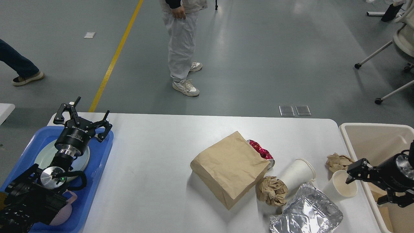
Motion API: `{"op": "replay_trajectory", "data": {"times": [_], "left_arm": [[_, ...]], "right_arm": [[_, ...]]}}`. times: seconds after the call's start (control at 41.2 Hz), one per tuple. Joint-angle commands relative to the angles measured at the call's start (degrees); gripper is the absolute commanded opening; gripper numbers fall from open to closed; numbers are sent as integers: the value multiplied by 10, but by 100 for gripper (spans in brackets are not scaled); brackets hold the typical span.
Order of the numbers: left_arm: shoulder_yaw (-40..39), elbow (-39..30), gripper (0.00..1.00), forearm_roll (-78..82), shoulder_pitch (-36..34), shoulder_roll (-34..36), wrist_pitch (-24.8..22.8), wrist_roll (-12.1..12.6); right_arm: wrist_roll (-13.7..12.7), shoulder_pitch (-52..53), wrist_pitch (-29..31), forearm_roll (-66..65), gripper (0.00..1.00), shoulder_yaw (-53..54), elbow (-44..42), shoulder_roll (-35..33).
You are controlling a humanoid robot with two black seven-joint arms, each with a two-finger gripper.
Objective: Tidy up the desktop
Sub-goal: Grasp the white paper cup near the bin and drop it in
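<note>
The white desktop (pixel 155 168) holds litter on its right half: a brown paper bag (pixel 231 168), a red foil wrapper (pixel 260 151) behind it, a white paper cup (pixel 297 176) on its side, a crumpled brown paper ball (pixel 271 191), a silver foil bag (pixel 307 213), a small upright paper cup (pixel 339 191) and a second brown paper wad (pixel 338 161). My left gripper (pixel 84 113) is open and empty above the far end of the blue tray (pixel 100 161). My right gripper (pixel 367 189) is open at the table's right edge, one fingertip at the small cup's rim.
A grey-white plate (pixel 82 161) and a pink item (pixel 64 215) lie in the blue tray. A beige bin (pixel 372 136) stands off the table's right end. A person (pixel 182 48) stands beyond the far edge. Office chairs stand at the far right.
</note>
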Motion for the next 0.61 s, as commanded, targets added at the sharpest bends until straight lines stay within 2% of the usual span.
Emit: {"op": "replay_trajectory", "data": {"times": [0.0,0.097,0.121,0.316,0.583], "left_arm": [[0,1,96,0,0,1,0,0],[0,0,96,0,0,1,0,0],[0,0,96,0,0,0,0,0],[0,0,96,0,0,0,0,0],[0,0,96,0,0,1,0,0]], "right_arm": [[1,-32,-58,2,98,2,-6,23],[1,-44,-70,2,95,15,-4,26],[1,-46,-73,3,89,21,-4,26],[1,-56,-77,2,0,37,0,20],[4,-57,-97,3,0,51,2,12]]}}
